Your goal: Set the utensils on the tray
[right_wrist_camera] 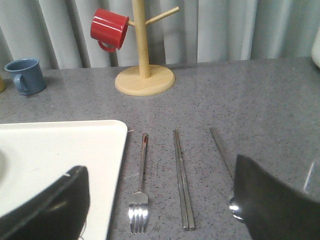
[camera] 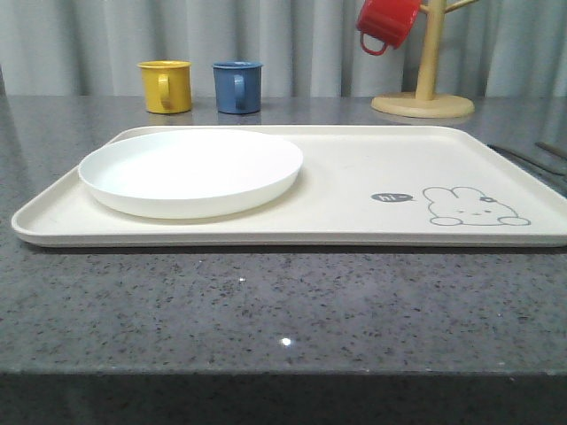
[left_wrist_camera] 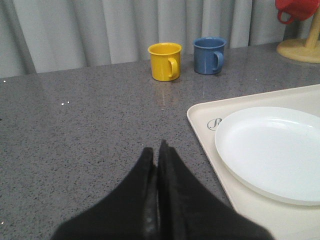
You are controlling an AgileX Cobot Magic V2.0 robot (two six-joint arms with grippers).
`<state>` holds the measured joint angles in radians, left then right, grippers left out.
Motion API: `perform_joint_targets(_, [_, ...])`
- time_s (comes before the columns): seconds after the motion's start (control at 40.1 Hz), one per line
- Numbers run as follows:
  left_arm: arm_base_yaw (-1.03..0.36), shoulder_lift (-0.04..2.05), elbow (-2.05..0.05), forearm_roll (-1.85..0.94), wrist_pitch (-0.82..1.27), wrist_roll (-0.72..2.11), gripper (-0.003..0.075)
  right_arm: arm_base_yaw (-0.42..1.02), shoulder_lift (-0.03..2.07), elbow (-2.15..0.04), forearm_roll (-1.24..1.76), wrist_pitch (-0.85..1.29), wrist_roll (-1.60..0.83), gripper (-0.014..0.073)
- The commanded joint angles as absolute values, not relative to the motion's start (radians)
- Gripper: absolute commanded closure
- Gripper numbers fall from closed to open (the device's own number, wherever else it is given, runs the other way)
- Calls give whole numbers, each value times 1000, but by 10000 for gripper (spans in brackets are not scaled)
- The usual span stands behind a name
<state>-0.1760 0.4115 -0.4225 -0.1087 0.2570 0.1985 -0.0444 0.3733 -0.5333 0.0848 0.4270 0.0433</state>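
The right gripper (right_wrist_camera: 160, 210) stands wide open, its two dark fingers (right_wrist_camera: 47, 207) spread to either side of the utensils on the grey countertop (right_wrist_camera: 260, 105). Between and under them lie three kinds of pieces: one fork (right_wrist_camera: 141, 190), one pair of chopsticks (right_wrist_camera: 182, 180) and one spoon (right_wrist_camera: 225, 160), side by side, apart from each other, just beside the tray (right_wrist_camera: 60, 155) but not on it. The spoon's bowl is partly hidden behind a finger. The left gripper (left_wrist_camera: 159, 165) has its fingers pressed together with nothing between them, over bare countertop beside the tray's short edge.

One round white plate (camera: 190, 170) sits on the tray's left half; the right half, with the rabbit drawing (camera: 474, 208), is bare. In the front view the tray's right end is cut off, and only thin dark slivers of the utensils show past it. Behind stand one yellow mug (camera: 166, 86) and one blue mug (camera: 237, 86), and one red mug (camera: 387, 22) hangs on a wooden mug tree (camera: 423, 97).
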Motion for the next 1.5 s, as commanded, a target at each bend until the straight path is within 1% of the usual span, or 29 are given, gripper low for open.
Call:
perform_joint_targets(0.0, [-181, 328, -401, -124, 166, 198, 738, -52, 387, -571, 86, 352, 32, -18])
perform_joint_targets(0.1, [-181, 252, -379, -124, 168, 198, 738, -52, 387, -571, 86, 352, 32, -18])
perform_joint_targets(0.224, [-181, 206, -375, -124, 201, 198, 738, -52, 387, -571, 86, 352, 32, -18])
perform_joint_targets(1.471, [-181, 205, -374, -124, 218, 198, 738, -52, 389, -571, 86, 356, 32, -18])
